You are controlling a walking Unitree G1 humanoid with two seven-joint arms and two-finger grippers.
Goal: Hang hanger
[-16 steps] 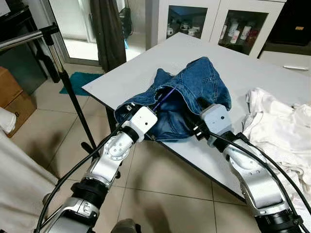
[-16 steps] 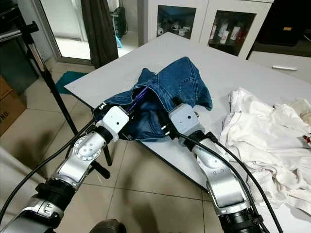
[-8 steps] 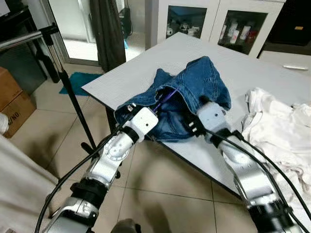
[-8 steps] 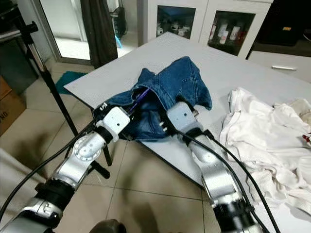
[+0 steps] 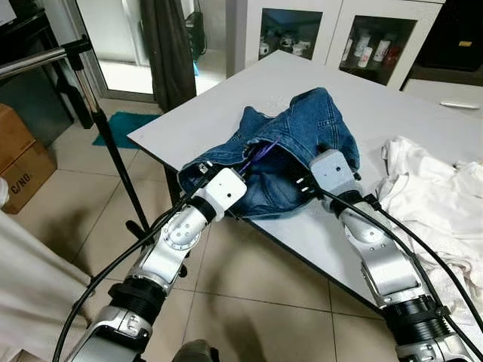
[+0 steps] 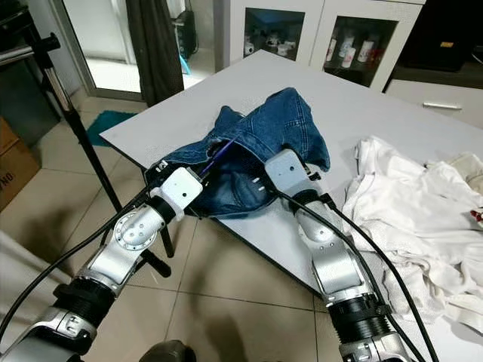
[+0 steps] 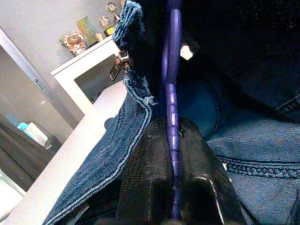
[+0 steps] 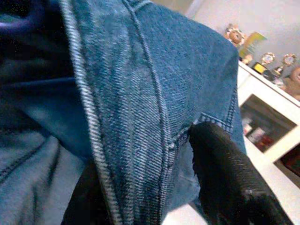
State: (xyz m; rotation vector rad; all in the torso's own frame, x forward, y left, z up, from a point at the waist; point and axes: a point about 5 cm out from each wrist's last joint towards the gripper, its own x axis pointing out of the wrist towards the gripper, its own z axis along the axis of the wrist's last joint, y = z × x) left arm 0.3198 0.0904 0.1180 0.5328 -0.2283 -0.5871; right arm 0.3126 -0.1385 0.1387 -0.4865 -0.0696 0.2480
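A blue denim garment (image 5: pixel 302 128) lies bunched at the near corner of the white table (image 5: pixel 226 105). A purple hanger (image 7: pixel 171 117) runs inside its opening, and a short length of the purple hanger (image 5: pixel 260 153) shows at the waistband. My left gripper (image 7: pixel 172 131) is shut on the hanger's bar, at the garment's near edge (image 5: pixel 235 172). My right gripper (image 5: pixel 323 151) is open around the denim's hem to the right, with one black finger (image 8: pixel 220 164) over the cloth and the other beneath it.
A metal clothes rail (image 5: pixel 45 59) on a black stand (image 5: pixel 113 151) is at the left over the tiled floor. White clothes (image 5: pixel 438 204) are piled at the right of the table. Glass-door cabinets (image 5: pixel 370 38) stand behind, and a cardboard box (image 5: pixel 19 162) at far left.
My right gripper has slid forward along the denim, away from the table's near edge. The left gripper has stayed on the hanger.
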